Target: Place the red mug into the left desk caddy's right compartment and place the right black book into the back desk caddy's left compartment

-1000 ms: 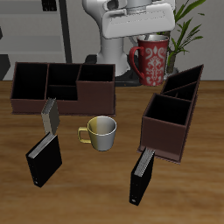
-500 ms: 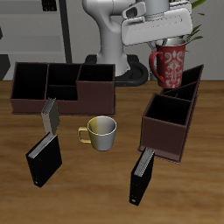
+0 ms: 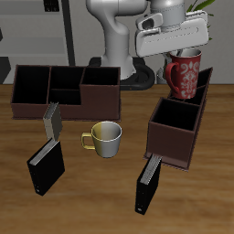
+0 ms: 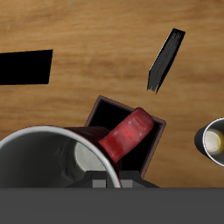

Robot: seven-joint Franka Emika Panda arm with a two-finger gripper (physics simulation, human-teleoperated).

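red mug (image 3: 183, 75): hangs upright under the gripper (image 3: 175, 47), in the air, over the rear part of the left desk caddy (image 3: 178, 119). Not yet inside any compartment.
mug, handling (judgement): rigid, ceramic-looking, glazed, so probably slick; moderate weight; would chip if dropped from here. Wall is thin enough to pinch at the rim; the handle (image 4: 129, 135) is the other option but would let it swing.
gripper: clenched on the red mug, apparently at the rim. A finger shows below the wrist housing in the exterior view, and the fingertips show in the wrist view, one on each side of the rim.
wrist view: mug mouth (image 4: 44, 162) fills the area right below the claw; red handle sticks out sideways over a dark open compartment (image 4: 109, 114).
left desk caddy: directly below the claw, dark brown, several open cells; which cell is the right compartment I cannot settle from here.
right black book (image 3: 45, 156): far from the claw, across the table near the front edge, untouched.
other black book (image 3: 147, 182): below and in front of the claw, just beside the left caddy's front end.
back desk caddy (image 3: 64, 90): level with the claw's depth, well off to the side; cells open.
white mug (image 3: 104, 137): mid-table, between the two caddies, not part of the job.
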